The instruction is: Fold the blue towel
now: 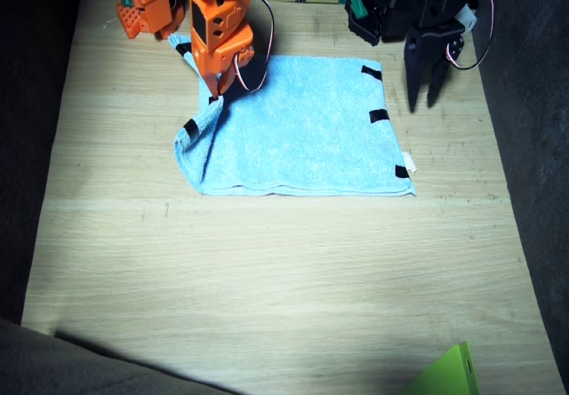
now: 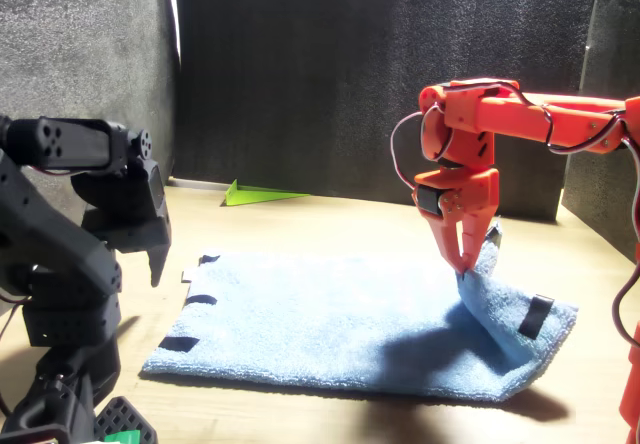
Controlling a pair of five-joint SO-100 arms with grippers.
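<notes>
The blue towel [image 1: 302,133] lies spread on the wooden table, with black tape marks along its two short edges and a small white tag [image 1: 409,160] at one corner. My right gripper [image 1: 216,94], on the orange arm, is shut on the towel's edge and holds it lifted, so the cloth hangs in a fold below the fingers; the front view shows the same pinch at the right gripper [image 2: 464,268] above the towel [image 2: 330,329]. My left gripper [image 1: 425,100], on the black arm, hangs open just beyond the towel's other short edge, touching nothing.
A green wedge-shaped piece [image 1: 449,373] lies at the table's edge, also seen as the green piece [image 2: 260,194] in the front view. Dark foam walls [image 2: 350,64] enclose the table. Bare wood [image 1: 267,270] stretches between the towel and the green piece.
</notes>
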